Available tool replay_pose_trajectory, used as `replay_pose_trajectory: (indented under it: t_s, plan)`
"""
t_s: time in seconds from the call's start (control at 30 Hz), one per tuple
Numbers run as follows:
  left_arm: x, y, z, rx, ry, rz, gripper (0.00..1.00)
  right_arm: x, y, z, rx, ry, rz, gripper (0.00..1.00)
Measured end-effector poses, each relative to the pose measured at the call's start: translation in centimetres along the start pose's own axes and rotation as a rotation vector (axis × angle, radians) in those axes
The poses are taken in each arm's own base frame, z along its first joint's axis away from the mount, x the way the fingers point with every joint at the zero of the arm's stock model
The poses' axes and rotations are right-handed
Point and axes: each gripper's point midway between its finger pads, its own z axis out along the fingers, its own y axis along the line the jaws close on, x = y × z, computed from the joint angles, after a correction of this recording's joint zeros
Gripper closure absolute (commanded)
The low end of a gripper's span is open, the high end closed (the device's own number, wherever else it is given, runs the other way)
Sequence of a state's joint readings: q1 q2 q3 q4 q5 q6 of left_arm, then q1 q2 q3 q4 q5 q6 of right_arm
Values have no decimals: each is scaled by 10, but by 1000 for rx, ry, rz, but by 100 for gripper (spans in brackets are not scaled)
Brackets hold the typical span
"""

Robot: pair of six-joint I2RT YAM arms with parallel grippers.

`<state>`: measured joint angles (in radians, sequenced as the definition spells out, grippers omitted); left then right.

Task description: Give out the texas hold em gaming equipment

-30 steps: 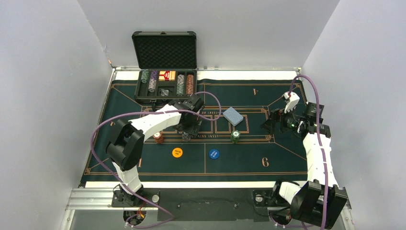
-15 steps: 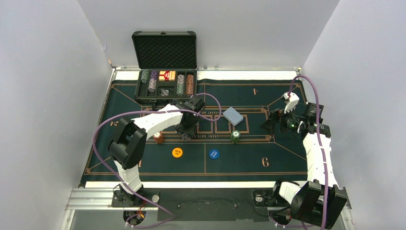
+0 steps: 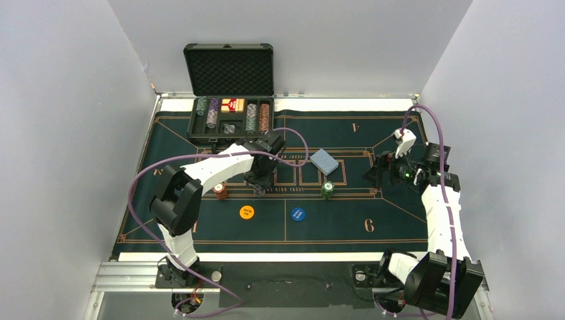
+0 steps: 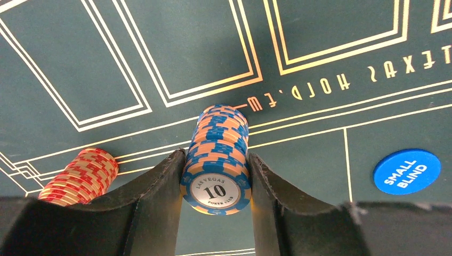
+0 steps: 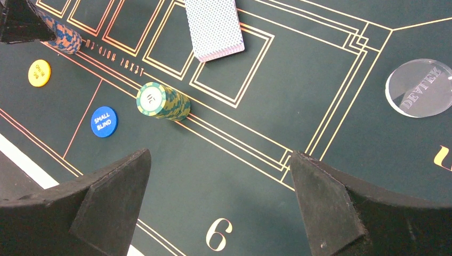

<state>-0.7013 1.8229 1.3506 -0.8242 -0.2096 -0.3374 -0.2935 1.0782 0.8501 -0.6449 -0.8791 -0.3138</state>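
My left gripper [image 4: 216, 156] is shut on a blue-and-orange poker chip stack [image 4: 217, 154] that stands on the green felt [image 3: 346, 220]; both fingers press its sides. It also shows in the top view [image 3: 258, 190]. A red chip stack [image 4: 80, 176] stands just to its left. A green chip stack [image 5: 162, 102], a blue-backed card deck [image 5: 213, 26], an orange button disc [image 5: 39, 72], a blue SMALL BLIND disc [image 4: 406, 171] and a clear disc [image 5: 421, 88] lie on the felt. My right gripper [image 5: 219, 156] is open and empty above the "6".
The open black case [image 3: 193, 127] stands at the back left with chip rows and red card boxes in it, its lid [image 3: 228, 70] upright. Grey walls close in the left, back and right sides.
My left arm has shifted slightly left and its wrist has turned a little; the blue-and-orange stack stays in the same spot. The right arm has not moved.
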Motion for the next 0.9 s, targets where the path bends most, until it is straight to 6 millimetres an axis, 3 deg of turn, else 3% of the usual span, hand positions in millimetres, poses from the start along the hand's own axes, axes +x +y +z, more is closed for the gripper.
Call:
replay_pose_trajectory:
  t_s: [0.23,0.5,0.7,0.9]
  plan:
    - [-13,-1,-19,21,-52,-11,100,0,0,0,0,0,-4,0]
    - [-12,-12,-60,86,-119,-9,100,0,0,0,-1,1,-9,0]
    - [16,-40,-82,156,-135,20,100,1,0,0,-1,3,-9,0]
    - [48,-52,-64,150,-63,31,100,1,0,0,-2,5,-7,0]
